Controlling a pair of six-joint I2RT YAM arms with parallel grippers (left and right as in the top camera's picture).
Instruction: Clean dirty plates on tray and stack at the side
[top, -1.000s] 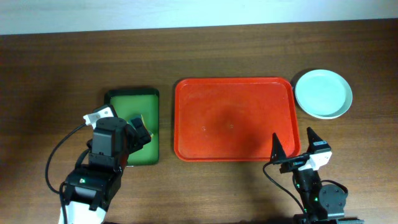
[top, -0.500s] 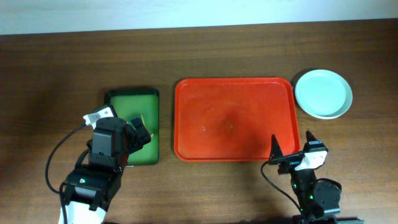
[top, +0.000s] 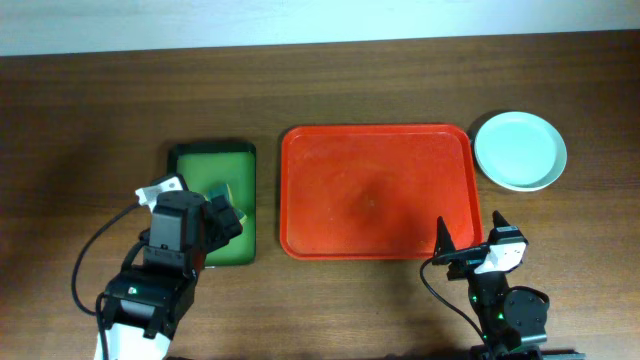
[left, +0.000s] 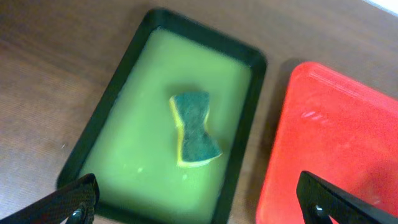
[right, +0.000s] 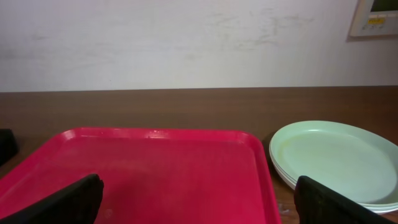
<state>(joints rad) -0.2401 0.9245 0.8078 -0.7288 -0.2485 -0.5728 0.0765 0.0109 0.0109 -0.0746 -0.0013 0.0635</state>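
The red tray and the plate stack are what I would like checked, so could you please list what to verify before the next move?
1. Red tray carries no plates: ok.
2. Plates stacked on the table to the right of the tray: ok; the right wrist view shows layered rims, but how many cannot be told.
3. Uppermost plate surface free of smears: ok; the lower ones are hidden, cannot tell.
4. Scouring sponge lying in the green tray: ok.
5. Left gripper open and empty: ok.
6. Right gripper open and empty: ok.
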